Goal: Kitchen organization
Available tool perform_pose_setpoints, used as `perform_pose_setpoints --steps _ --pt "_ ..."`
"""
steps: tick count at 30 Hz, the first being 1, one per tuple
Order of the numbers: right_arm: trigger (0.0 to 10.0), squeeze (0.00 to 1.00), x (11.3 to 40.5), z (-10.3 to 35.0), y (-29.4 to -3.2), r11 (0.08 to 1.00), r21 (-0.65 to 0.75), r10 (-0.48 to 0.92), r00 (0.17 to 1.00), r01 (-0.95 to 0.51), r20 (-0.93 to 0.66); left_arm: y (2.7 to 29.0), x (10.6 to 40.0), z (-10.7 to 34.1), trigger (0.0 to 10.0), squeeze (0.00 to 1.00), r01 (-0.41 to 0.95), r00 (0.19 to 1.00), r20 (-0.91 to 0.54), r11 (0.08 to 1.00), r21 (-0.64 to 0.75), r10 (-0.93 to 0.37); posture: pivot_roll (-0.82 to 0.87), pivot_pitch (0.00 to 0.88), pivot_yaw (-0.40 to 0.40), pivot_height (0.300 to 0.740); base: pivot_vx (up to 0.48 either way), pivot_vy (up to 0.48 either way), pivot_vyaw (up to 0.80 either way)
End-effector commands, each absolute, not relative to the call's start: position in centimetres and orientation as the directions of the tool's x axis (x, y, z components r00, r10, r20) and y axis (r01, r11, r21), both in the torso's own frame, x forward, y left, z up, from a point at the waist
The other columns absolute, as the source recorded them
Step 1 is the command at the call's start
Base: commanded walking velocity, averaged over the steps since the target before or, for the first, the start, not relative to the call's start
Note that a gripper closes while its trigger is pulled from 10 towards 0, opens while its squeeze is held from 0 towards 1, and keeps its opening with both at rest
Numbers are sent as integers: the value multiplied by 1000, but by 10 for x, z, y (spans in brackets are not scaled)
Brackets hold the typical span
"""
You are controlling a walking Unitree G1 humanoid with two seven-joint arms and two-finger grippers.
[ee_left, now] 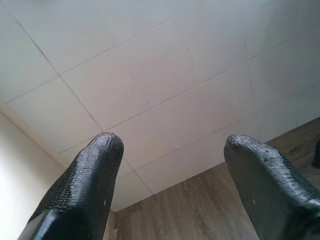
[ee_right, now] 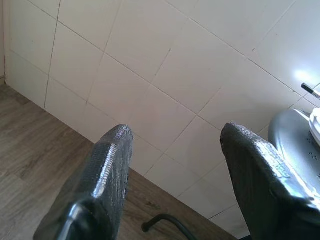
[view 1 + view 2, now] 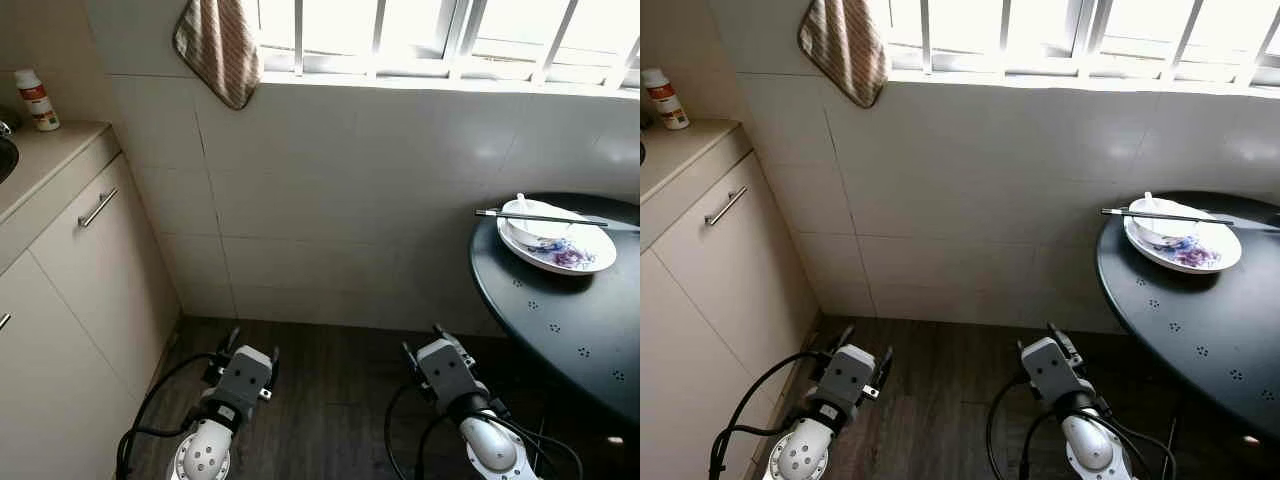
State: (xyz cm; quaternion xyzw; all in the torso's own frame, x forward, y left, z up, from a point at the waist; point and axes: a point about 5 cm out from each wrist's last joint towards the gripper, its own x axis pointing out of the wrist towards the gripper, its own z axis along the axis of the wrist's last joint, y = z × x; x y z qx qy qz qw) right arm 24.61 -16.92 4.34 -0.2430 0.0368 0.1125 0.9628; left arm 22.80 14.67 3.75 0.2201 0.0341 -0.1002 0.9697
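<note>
On the right stands a round dark table (image 3: pixel 560 320) carrying a white plate (image 3: pixel 590 255) with a purple pattern. A white bowl (image 3: pixel 535 225) sits on the plate with a white spoon (image 3: pixel 521 203) in it, and dark chopsticks (image 3: pixel 540 216) lie across its rim. Both grippers hang low over the wooden floor, well short of the table. In the left wrist view my left gripper (image 1: pixel 170 142) is open and holds nothing, facing the tiled wall. My right gripper (image 2: pixel 175 132) is open too, with the table's edge (image 2: pixel 292 132) off to one side.
A cream cabinet (image 3: pixel 90 280) with bar handles and a countertop runs along the left. A white bottle with a red label (image 3: pixel 37 100) stands on it near a sink's edge (image 3: pixel 5 155). A striped towel (image 3: pixel 220 45) hangs to the left of the barred window. Dark wooden floor (image 3: pixel 340 380) lies ahead.
</note>
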Motion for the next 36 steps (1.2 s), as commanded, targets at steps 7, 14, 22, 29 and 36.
perform_pose_setpoints --steps 7,14,22,29,36 --pt "10000 0 259 58 -171 813 -562 160 986 -152 -35 146 233 37 10000 0 222 975 -126 880 421 -185 26 0 -40 740 0 0 0" --pt "10000 0 263 57 -173 799 -587 131 991 -127 -36 151 235 34 10000 0 185 981 -127 915 360 -148 30 0 -43 740 165 0 0" --pt "10000 0 265 58 -171 780 -615 133 991 -115 -17 151 236 33 10000 0 194 979 -127 915 355 -159 27 0 -40 740 266 0 0" --pt "10000 0 265 56 -167 764 -630 158 987 -136 -22 150 237 32 10000 0 205 977 -129 914 351 -169 28 0 -40 740 266 0 0" --pt "10000 0 266 55 -168 773 -621 148 989 -132 -26 149 237 31 10000 0 210 976 -128 914 347 -175 31 0 -42 740 270 0 0"
